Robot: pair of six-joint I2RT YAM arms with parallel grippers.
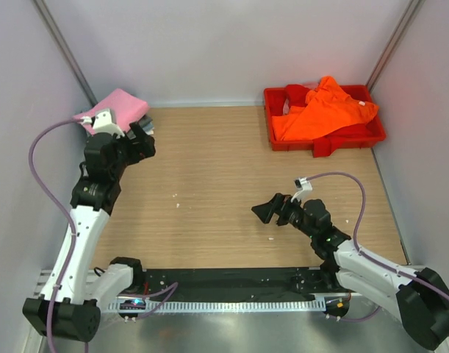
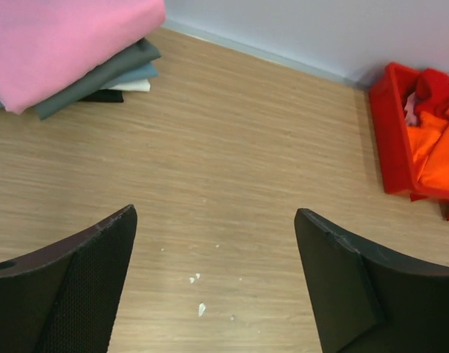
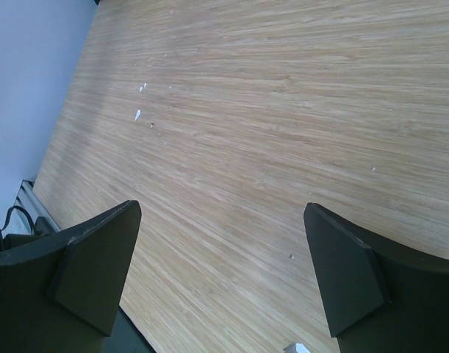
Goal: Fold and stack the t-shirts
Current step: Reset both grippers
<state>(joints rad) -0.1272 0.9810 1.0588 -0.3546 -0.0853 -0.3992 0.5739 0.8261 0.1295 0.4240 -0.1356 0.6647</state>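
Our left gripper (image 1: pixel 145 140) hovers spread beside the folded stack (image 1: pixel 120 105), our right gripper (image 1: pixel 272 212) spread over the bench (image 1: pixel 209 162); the orange t-shirt (image 1: pixel 323 110) lies crumpled in the red tray (image 1: pixel 370 134), where a careless grab could drag the tray too

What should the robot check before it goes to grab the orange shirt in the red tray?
1. Left gripper open and empty: ok.
2. Right gripper open and empty: ok.
3. Orange t-shirt uncovered in the red tray: ok.
4. Orange t-shirt folded: not ok, it lies crumpled.
5. Folded pile in the far left corner tidy, pink t-shirt on top: ok.
6. Bare table between the arms for folding: ok, only tiny white specks.
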